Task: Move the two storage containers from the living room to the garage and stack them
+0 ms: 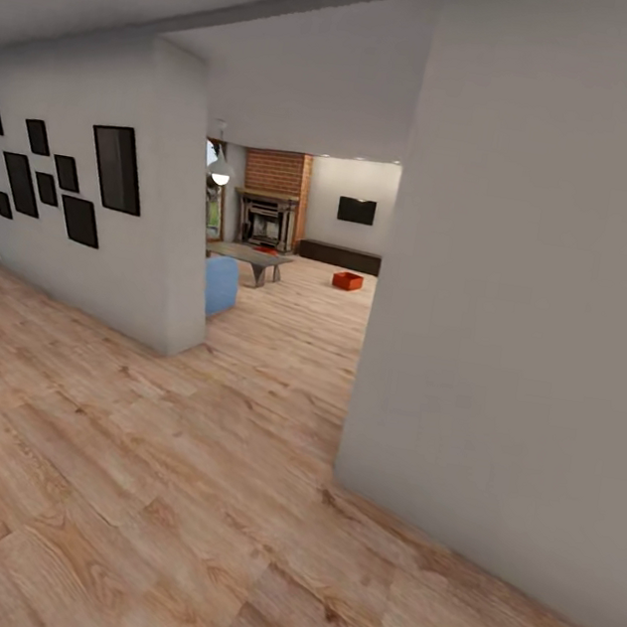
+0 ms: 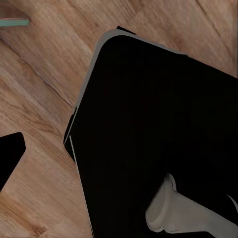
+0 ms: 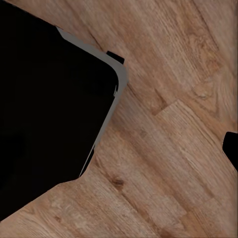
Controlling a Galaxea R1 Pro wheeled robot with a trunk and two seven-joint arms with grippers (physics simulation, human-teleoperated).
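storage container (image 1: 347, 280) far down open wood floor (image 1: 176, 494)

I am looking past a grey wall (image 1: 507, 363) on one side and black picture frames (image 1: 53, 176) hanging on the other, while a low grey desk (image 1: 251, 258), a wall television (image 1: 356, 210) and a globe lamp (image 1: 221, 174) are showing far ahead.

The left wrist view looks down on a light wood plank floor (image 2: 44, 89). A large black body with a rounded corner and a thin grey rim (image 2: 148, 129) covers most of the planks. A pale grey curved part (image 2: 171, 210) lies against the black body. A separate dark shape (image 2: 9, 156) juts over the planks. A small teal strip (image 2: 12, 22) lies on the floor.
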